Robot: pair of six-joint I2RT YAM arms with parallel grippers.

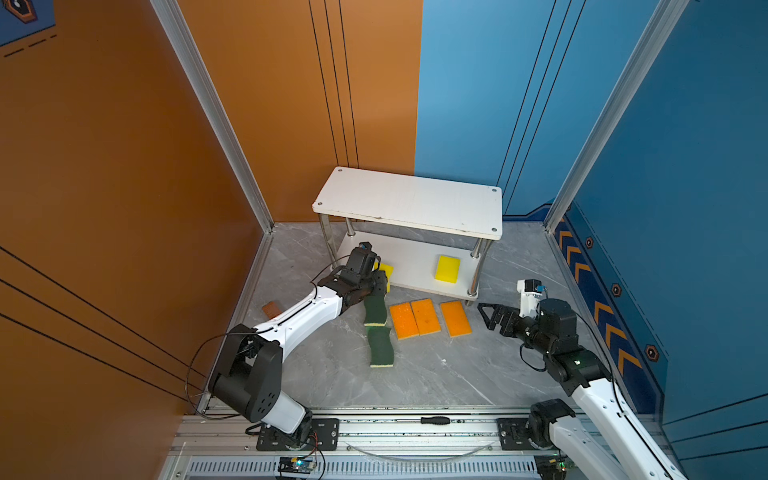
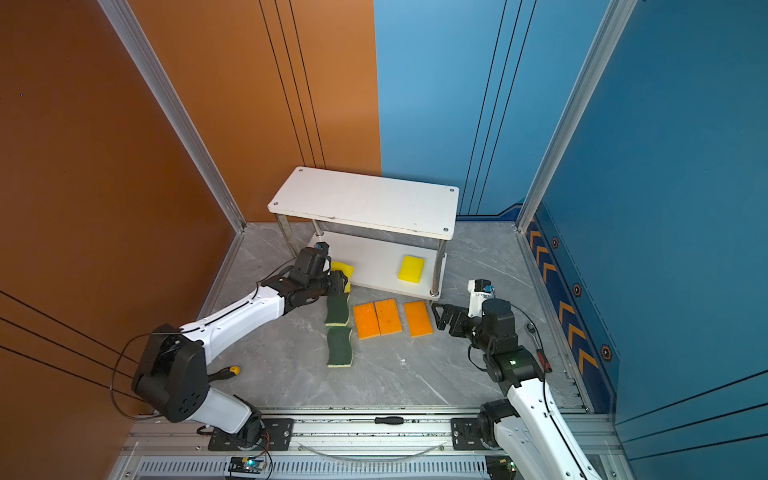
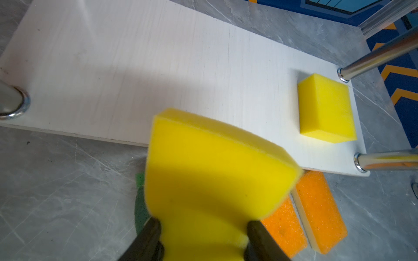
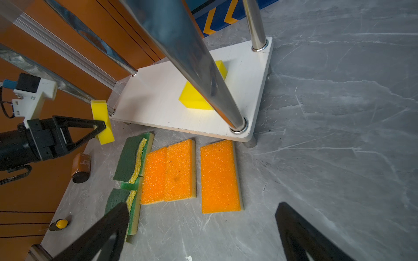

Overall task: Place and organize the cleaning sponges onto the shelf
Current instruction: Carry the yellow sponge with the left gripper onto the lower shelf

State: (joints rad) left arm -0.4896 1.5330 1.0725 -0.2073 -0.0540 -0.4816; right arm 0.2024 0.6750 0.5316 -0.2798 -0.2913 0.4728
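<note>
The shelf [image 1: 407, 199] stands at the back, white boards on metal posts. One plain yellow sponge [image 1: 448, 268] [image 3: 325, 108] lies on its lower board near the right end. My left gripper [image 1: 380, 282] [image 3: 203, 226] is shut on a second yellow sponge [image 3: 203, 169] [image 4: 103, 122], squeezed and held off the floor at the lower board's left front corner. Three orange-topped sponges [image 1: 425, 316] lie flat on the floor before the shelf. Left of them are two dark-green wavy sponges [image 1: 380, 347], with lighter green edges [image 4: 148, 140] showing beneath. My right gripper [image 1: 488, 316] [image 4: 201, 217] is open and empty, right of the orange ones.
A small brown container [image 4: 81, 168] lies on the floor by the left arm. A yellow-handled tool [image 2: 230, 371] lies near the left arm's base, and a black screwdriver [image 1: 434, 420] on the front rail. Orange and blue walls close in three sides.
</note>
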